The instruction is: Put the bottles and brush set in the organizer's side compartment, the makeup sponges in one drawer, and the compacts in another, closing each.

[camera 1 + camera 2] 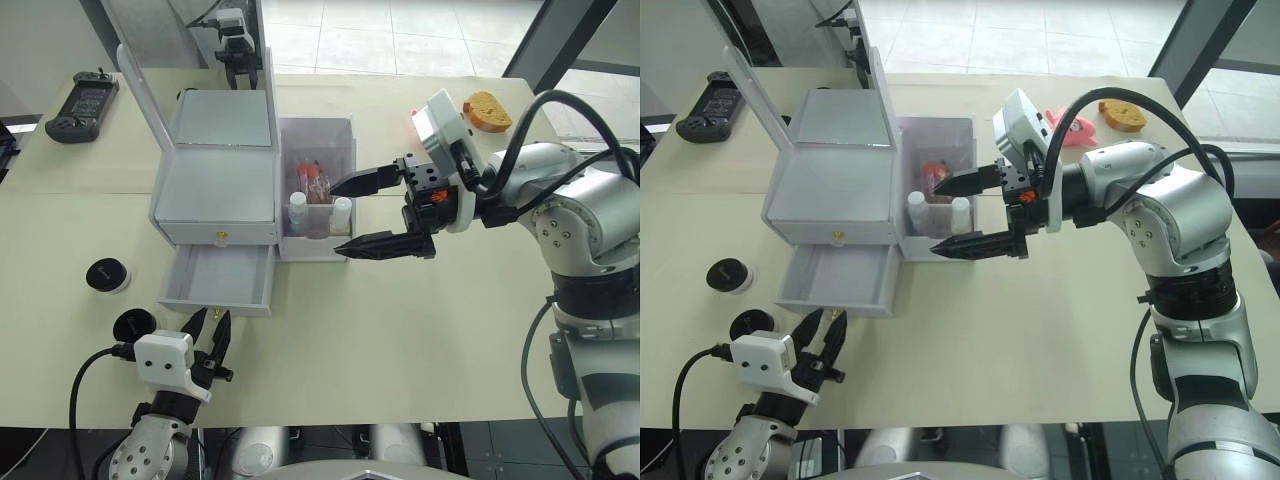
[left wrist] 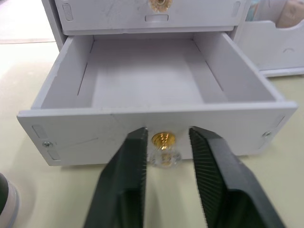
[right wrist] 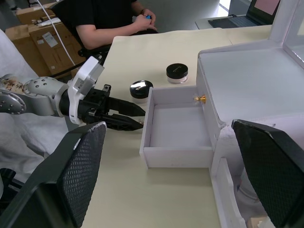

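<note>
The organizer (image 1: pixel 215 195) stands on the surface (image 1: pixel 400 330) with its mirror lid up and its lower drawer (image 1: pixel 218 280) pulled out toward the near edge, empty inside. The upper drawer (image 1: pixel 217 236) is closed. In the side bin (image 1: pixel 318 185), at the organizer's right, stand the 2 bottles (image 1: pixel 298 212) and the brush set (image 1: pixel 315 185).

The left tool (image 1: pixel 212 332) sits just near of the open drawer, its fingers (image 2: pixel 126 185) spread a little on either side of the gold knob (image 2: pixel 163 140) (not touching it, as far as the left wrist view shows). The right tool (image 1: pixel 368 212) hangs beside the bin's right wall, fingers wide apart and holding nothing.

The 2 compacts (image 1: pixel 107 275) lie on the surface left of the drawer, the nearer one (image 1: pixel 133 324) just left of the left tool.
</note>
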Robot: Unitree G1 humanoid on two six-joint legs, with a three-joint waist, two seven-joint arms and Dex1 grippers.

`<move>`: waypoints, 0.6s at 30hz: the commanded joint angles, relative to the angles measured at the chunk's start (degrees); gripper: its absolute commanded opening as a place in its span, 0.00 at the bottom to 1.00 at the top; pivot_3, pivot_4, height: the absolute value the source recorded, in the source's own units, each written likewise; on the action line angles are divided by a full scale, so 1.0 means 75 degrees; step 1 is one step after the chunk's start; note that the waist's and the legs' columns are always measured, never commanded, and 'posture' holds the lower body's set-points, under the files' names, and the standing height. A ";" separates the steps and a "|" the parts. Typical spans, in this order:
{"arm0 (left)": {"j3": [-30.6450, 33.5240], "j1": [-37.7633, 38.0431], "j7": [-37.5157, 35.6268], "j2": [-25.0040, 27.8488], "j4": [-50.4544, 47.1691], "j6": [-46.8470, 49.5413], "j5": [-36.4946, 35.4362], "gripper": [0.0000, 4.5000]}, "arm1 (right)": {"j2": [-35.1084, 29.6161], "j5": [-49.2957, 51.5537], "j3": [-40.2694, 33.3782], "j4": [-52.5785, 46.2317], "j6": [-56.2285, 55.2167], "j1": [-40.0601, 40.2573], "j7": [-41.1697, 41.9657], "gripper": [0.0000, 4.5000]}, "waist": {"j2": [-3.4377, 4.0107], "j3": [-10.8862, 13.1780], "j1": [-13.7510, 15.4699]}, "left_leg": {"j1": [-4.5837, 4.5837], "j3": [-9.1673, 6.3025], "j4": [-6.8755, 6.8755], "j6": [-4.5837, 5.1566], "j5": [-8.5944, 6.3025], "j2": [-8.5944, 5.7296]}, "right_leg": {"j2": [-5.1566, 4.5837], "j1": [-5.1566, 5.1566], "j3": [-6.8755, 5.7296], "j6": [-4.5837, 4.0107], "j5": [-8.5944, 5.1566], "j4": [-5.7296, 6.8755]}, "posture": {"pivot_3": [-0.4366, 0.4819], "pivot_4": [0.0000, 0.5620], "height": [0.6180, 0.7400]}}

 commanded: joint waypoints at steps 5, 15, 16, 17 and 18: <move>0.1518 0.1283 -0.0523 -0.0374 -0.0857 -0.0325 -0.3194 0.93 | -0.0032 0.0044 -0.0285 0.0126 -0.0321 -0.0043 0.0341 1.00 | 0.0002 0.0001 -0.0029 | 0.0002 -0.0006 0.0000 -0.0001 -0.0002 0.0005 | -0.0008 0.0001 0.0006 -0.0002 -0.0001 -0.0011 | 0.48 0.27 1.00; 0.6067 0.0514 -0.1109 0.1879 0.2480 -0.0498 -0.4581 0.99 | -0.0710 -0.1354 -0.0604 0.2076 -0.2204 0.1221 0.0541 1.00 | 0.0000 0.0000 0.0063 | 0.0015 -0.0034 0.0015 0.0000 -0.0002 0.0001 | 0.0042 0.0004 -0.0040 -0.0012 -0.0008 -0.0024 | 0.48 0.27 1.00; 0.6369 0.0326 -0.1269 0.2243 0.3143 -0.0376 -0.4619 0.99 | -0.0879 -0.1528 -0.0662 0.2321 -0.2461 0.1454 0.0604 1.00 | 0.0000 0.0000 0.0044 | 0.0011 -0.0029 0.0022 -0.0011 0.0005 0.0000 | 0.0050 0.0004 -0.0048 -0.0012 -0.0008 -0.0023 | 0.48 0.27 1.00; 0.6612 0.0134 -0.1451 0.2591 0.3822 -0.0331 -0.4584 0.99 | -0.1021 -0.1636 -0.0775 0.2576 -0.2634 0.1682 0.0598 1.00 | 0.0000 -0.0001 0.0044 | 0.0009 -0.0020 0.0028 -0.0020 0.0010 -0.0003 | 0.0049 0.0004 -0.0048 -0.0010 -0.0008 -0.0015 | 0.48 0.27 1.00; 0.6779 -0.0012 -0.1607 0.2822 0.4300 -0.0307 -0.4546 0.99 | -0.1108 -0.1707 -0.0855 0.2753 -0.2776 0.1836 0.0598 1.00 | 0.0000 0.0000 0.0039 | 0.0010 -0.0007 0.0029 -0.0024 0.0013 -0.0006 | 0.0044 0.0008 -0.0043 -0.0008 -0.0008 -0.0010 | 0.48 0.27 1.00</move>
